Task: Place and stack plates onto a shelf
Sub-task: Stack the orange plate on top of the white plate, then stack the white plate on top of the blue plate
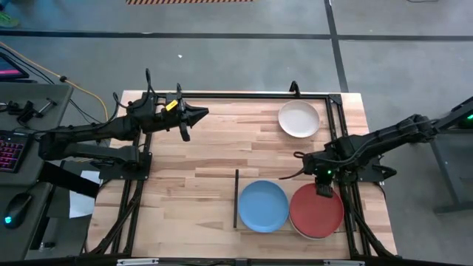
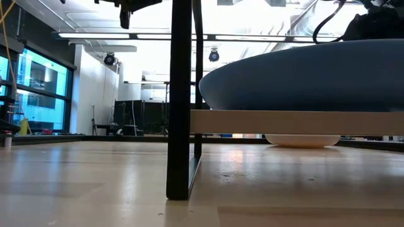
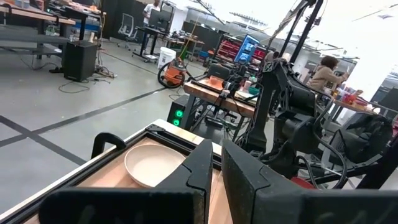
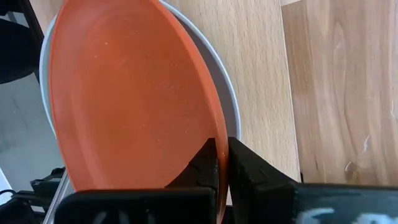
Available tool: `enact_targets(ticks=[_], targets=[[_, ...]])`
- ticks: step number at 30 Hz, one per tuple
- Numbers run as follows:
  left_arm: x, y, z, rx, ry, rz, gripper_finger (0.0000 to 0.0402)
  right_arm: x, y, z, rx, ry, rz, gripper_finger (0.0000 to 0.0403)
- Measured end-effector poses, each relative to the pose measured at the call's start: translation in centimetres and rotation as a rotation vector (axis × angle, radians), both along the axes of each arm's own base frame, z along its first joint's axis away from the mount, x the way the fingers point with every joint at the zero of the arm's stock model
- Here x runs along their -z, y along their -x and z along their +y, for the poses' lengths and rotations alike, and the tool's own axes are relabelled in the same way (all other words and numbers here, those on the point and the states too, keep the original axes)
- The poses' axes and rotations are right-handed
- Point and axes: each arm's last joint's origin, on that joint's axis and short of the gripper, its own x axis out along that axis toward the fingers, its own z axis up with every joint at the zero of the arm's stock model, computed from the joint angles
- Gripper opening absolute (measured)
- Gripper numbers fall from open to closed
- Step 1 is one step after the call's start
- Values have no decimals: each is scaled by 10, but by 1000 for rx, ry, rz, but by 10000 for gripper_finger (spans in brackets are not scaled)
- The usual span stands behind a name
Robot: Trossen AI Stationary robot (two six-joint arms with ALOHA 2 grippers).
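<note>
Right pincer (image 4: pixel 221 163) clamping red plate (image 4: pixel 130 93) rim

Left gripper (image 1: pixel 198 113): far left, above bare surface (image 1: pixel 222 148).
Right gripper (image 1: pixel 323 190): at red plate (image 1: pixel 316 210) rim.
Blue plate (image 1: pixel 263 205): left, touching red.
Cream plate (image 1: pixel 298 118): far edge, right of centre.

High view looks straight down on the table (image 1: pixel 207 140); low view sits at its surface (very close); both show the blue plate (image 1: pixel 263 205).
</note>
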Motion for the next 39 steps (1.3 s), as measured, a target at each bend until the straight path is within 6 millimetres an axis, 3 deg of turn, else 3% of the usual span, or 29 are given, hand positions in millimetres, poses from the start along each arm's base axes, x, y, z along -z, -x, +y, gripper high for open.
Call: enact_targets(ticks=[7, 15, 20, 26, 34, 39], targets=[[0, 0, 0, 0, 0, 0, 23, 0, 0, 1, -6, -22, 4, 17], [0, 0, 0, 0, 0, 0, 23, -2, -1, 1, 18, -36, -2, 114], [0, 0, 0, 0, 0, 0, 23, -20, -5, 2, 27, -51, -40, 157], [0, 0, 0, 0, -8, 3, 23, -38, -10, 3, 97, -62, -85, 167], [0, 0, 0, 0, -8, 2, 23, -49, -35, -2, 298, 90, -398, 167], [0, 0, 0, 0, -8, 2, 23, -62, -50, -22, 426, 172, -612, 167]])
